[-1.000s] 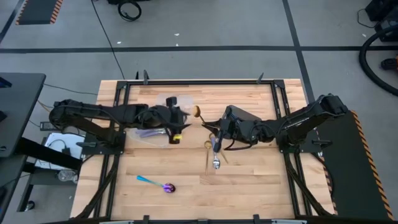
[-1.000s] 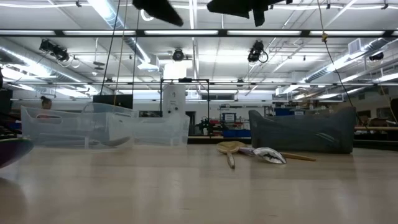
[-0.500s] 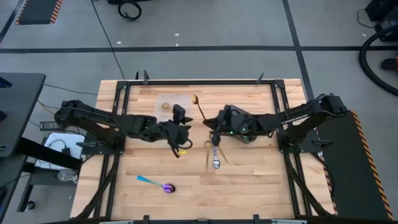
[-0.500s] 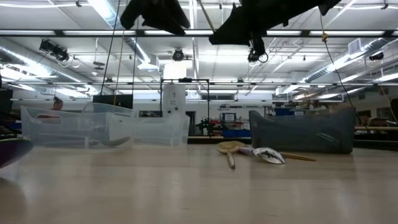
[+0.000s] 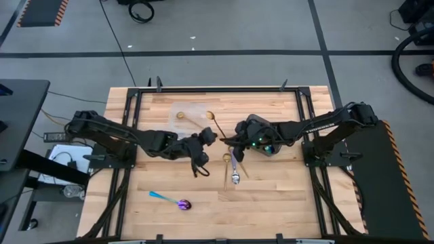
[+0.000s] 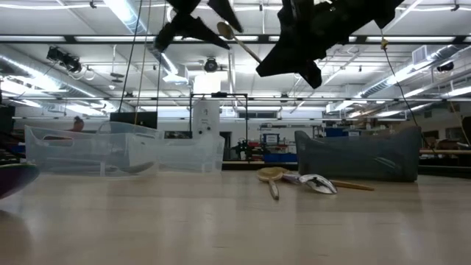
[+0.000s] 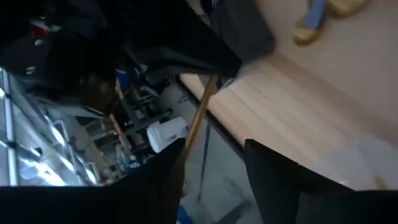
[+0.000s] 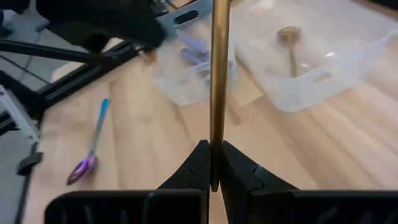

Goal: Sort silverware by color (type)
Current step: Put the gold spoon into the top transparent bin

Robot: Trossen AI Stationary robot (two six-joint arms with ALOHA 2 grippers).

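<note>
My right pincer (image 8: 211, 169) stays clamped on a gold spoon (image 8: 219, 74), now lifted mid-tabletop. My left pincer (image 5: 203, 141), fingers spread and empty, has swung in beside it from the clear containers

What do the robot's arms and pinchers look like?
Both arms are black and made of jointed pieces. The left arm has a small yellow mark by its gripper. The right arm has white lettering along it and tiny green lights near its gripper. Each gripper has two dark, wedge-shaped fingers.
</note>
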